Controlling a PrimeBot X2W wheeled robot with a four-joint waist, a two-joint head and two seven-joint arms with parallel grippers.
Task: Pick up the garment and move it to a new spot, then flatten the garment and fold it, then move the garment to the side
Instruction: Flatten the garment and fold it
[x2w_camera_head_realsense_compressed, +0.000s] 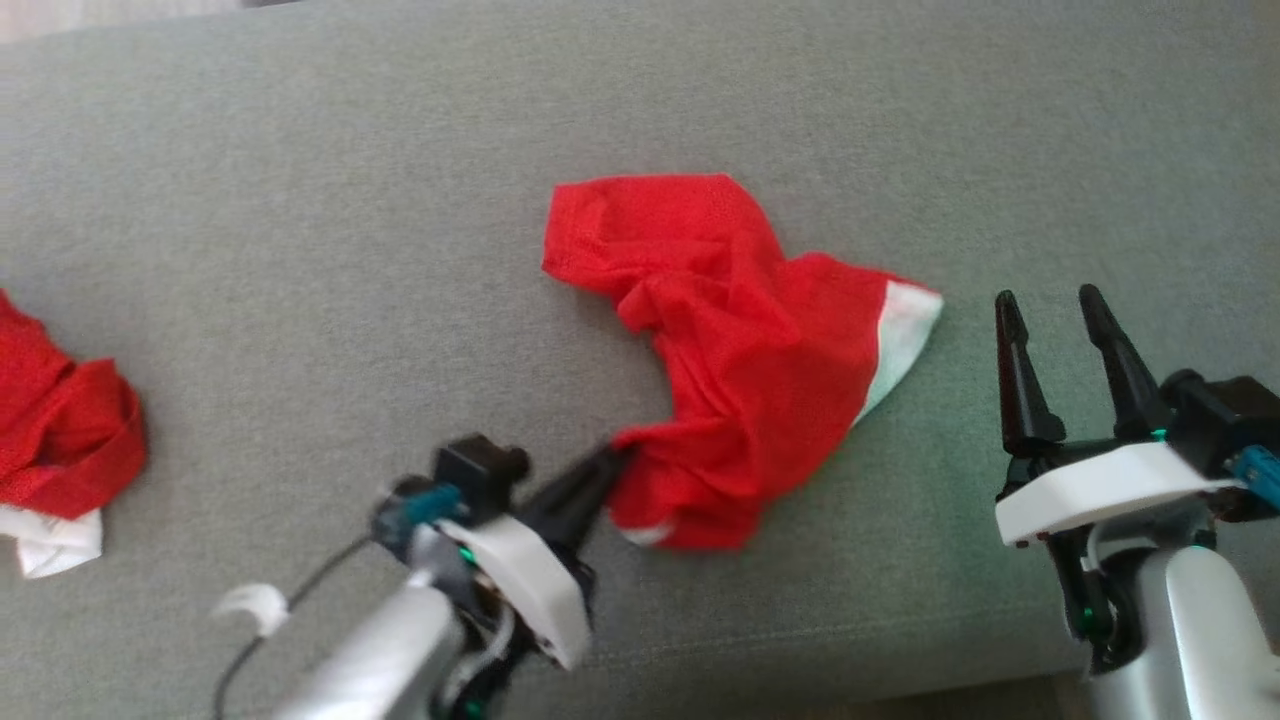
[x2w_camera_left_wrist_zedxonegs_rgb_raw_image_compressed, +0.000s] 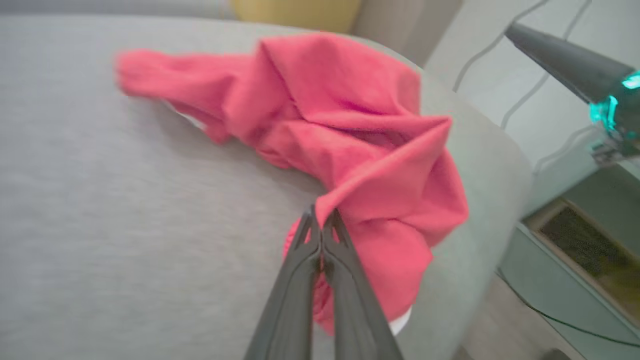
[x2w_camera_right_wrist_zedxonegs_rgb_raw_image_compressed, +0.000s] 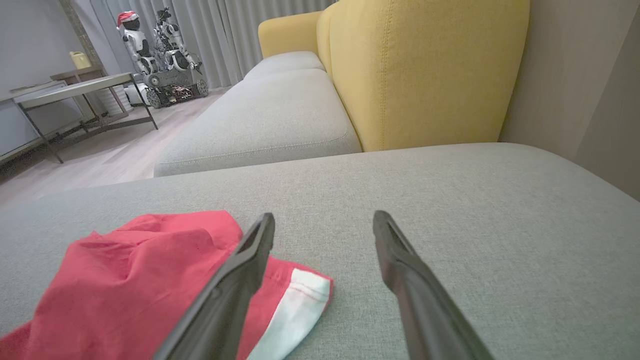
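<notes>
A crumpled red garment (x2w_camera_head_realsense_compressed: 745, 350) with a white panel at its right corner lies mid-cushion; it also shows in the left wrist view (x2w_camera_left_wrist_zedxonegs_rgb_raw_image_compressed: 345, 145) and the right wrist view (x2w_camera_right_wrist_zedxonegs_rgb_raw_image_compressed: 120, 280). My left gripper (x2w_camera_head_realsense_compressed: 615, 460) is shut, its tips pinching a fold at the garment's near left edge, which the left wrist view (x2w_camera_left_wrist_zedxonegs_rgb_raw_image_compressed: 320, 220) confirms. My right gripper (x2w_camera_head_realsense_compressed: 1050, 310) stands open to the right of the garment, a little above the cushion, with nothing between its fingers (x2w_camera_right_wrist_zedxonegs_rgb_raw_image_compressed: 324, 222).
A second red and white garment (x2w_camera_head_realsense_compressed: 60, 440) lies bunched at the far left of the grey cushion (x2w_camera_head_realsense_compressed: 300, 200). The cushion's front edge runs along the bottom. A yellow backrest (x2w_camera_right_wrist_zedxonegs_rgb_raw_image_compressed: 420, 70) rises beyond, and a table (x2w_camera_right_wrist_zedxonegs_rgb_raw_image_compressed: 75, 90) stands in the room.
</notes>
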